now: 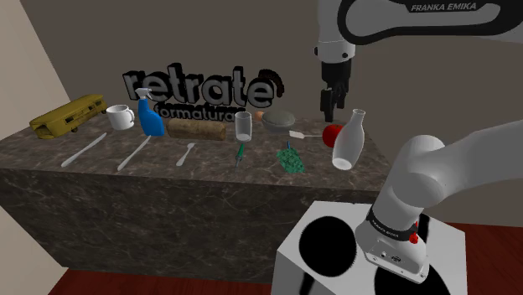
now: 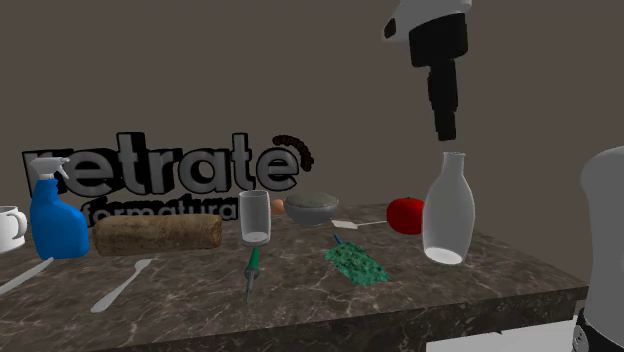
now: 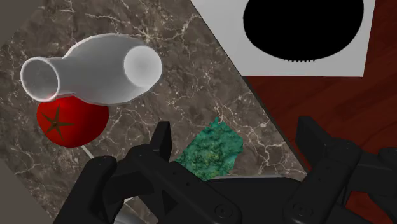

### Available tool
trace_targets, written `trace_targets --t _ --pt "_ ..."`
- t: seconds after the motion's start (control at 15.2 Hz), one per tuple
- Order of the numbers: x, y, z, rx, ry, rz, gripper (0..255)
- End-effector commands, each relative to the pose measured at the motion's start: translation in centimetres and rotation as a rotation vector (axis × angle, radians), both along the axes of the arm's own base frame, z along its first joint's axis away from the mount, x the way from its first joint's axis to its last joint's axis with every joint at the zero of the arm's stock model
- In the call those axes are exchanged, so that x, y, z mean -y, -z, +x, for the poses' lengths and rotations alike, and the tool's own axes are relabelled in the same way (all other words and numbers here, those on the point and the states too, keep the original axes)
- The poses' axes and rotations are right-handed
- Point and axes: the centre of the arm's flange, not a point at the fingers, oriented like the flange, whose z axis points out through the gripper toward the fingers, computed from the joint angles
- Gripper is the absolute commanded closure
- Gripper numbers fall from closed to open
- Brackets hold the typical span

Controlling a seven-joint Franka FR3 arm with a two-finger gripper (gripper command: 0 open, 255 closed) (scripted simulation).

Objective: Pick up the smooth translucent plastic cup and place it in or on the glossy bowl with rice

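Stand: white box point(image 1: 331, 251) at the near right, with the arm's base set on top.
Counter: dark marbled slab point(image 1: 209, 180) running left to right, with black lettering point(image 1: 197, 88) on the wall behind.
Far left: yellow case point(image 1: 67, 115) lying flat, with a white mug point(image 1: 120, 116) just to its right.
Spray bottle: blue point(image 1: 150, 117), upright, right of the mug.
Loaf: brown roll point(image 1: 195, 128) on its side, beside the spray bottle.
Fork: pale point(image 1: 186, 153), lying nearer the front edge, below the loaf.
Cup: translucent cup point(image 1: 243, 126), upright at mid-counter, right of the loaf's end; it stands left of the bowl and a little nearer, not touching it.
Screwdriver: green-handled point(image 1: 240, 152), lying just in front of the cup.
Bowl: grey bowl point(image 1: 279, 120), heaped with pale contents, on the far side by the wall.
Green patch: crumpled and flat point(image 1: 290, 159), near the front edge.
Tomato: red point(image 1: 333, 134), right of the bowl.
Bottle: white point(image 1: 349, 141), upright, just right of the tomato.
Gripper: black point(image 1: 329, 105), hanging above the tomato and bottle, well right of the cup; its fingers stand apart with nothing clasped between them.
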Motion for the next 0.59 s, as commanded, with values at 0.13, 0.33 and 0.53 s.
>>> trace_targets --t 0.13,0.33,0.53 --pt "0.4 1.1 2.2 0.013 0.009 0.004 0" --pt "1.1 2.6 5.5 0.032 0.023 0.011 0" --pt "1.7 4.1 8.9 0.050 0.038 0.018 0"
